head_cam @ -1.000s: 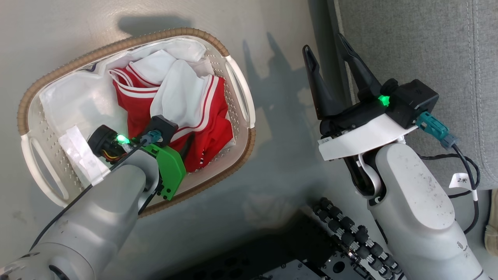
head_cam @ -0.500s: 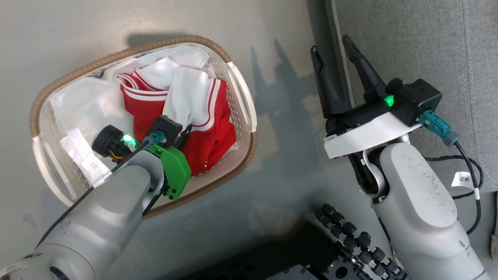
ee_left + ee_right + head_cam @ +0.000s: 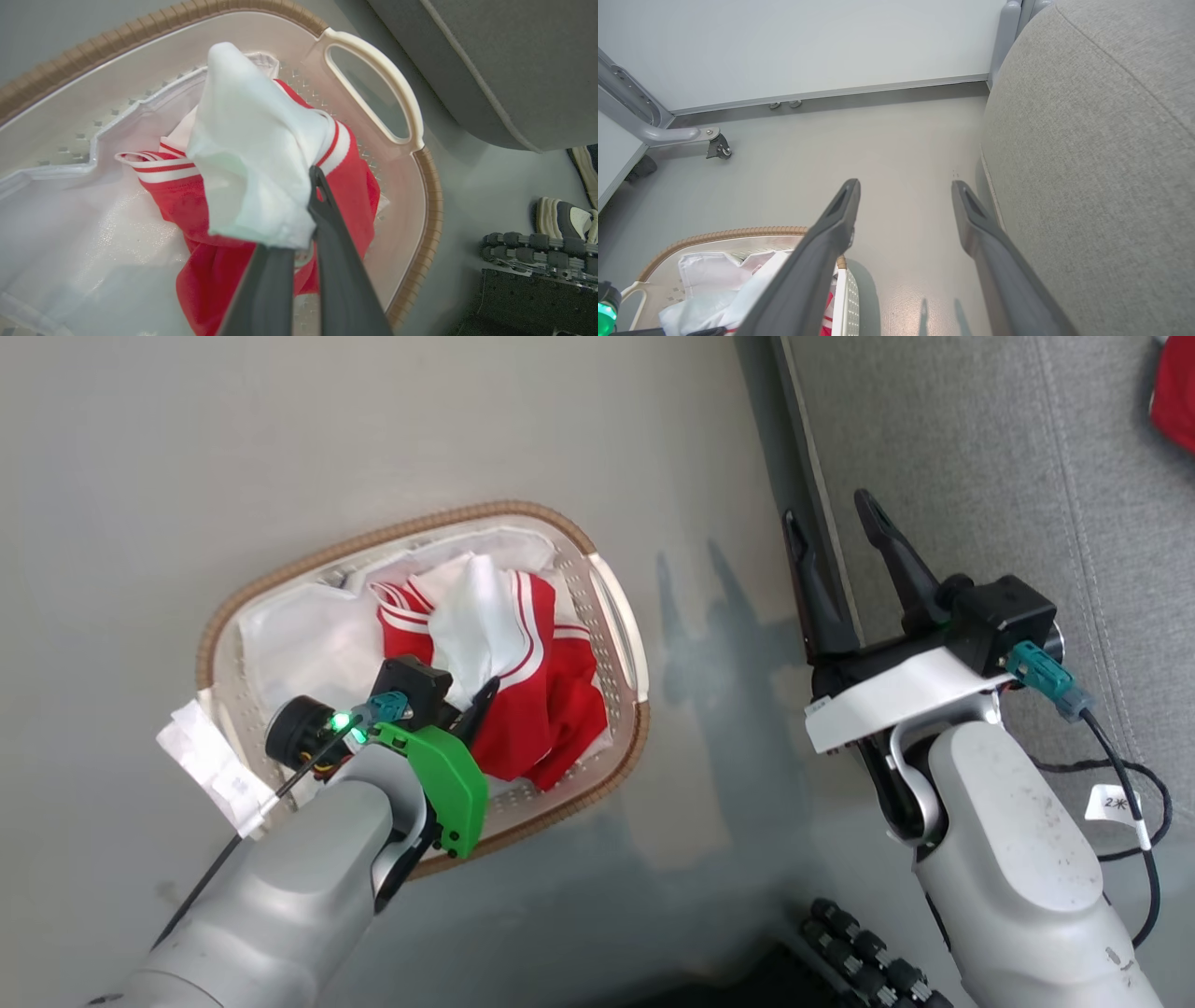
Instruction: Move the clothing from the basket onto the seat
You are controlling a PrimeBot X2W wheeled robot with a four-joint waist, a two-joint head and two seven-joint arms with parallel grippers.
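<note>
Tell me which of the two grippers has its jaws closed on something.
The left gripper: its jaws pinch the clothing in the basket, while the right gripper stands open and empty beside the seat.

Legend: a smooth pale grey floor [image 3: 373, 429] is shown, on which soft shadows [image 3: 719, 616] are cast and a faint sheen is carried. In the right wrist view the floor is bounded by a white wall [image 3: 808, 42], whose foot is lined by a grey skirting strip [image 3: 831, 95]. A grey metal frame leg [image 3: 668, 135], ended by a small caster [image 3: 720, 149], is seen at the left; the grey upholstered seat [image 3: 1087, 163] is placed at the right.
</note>
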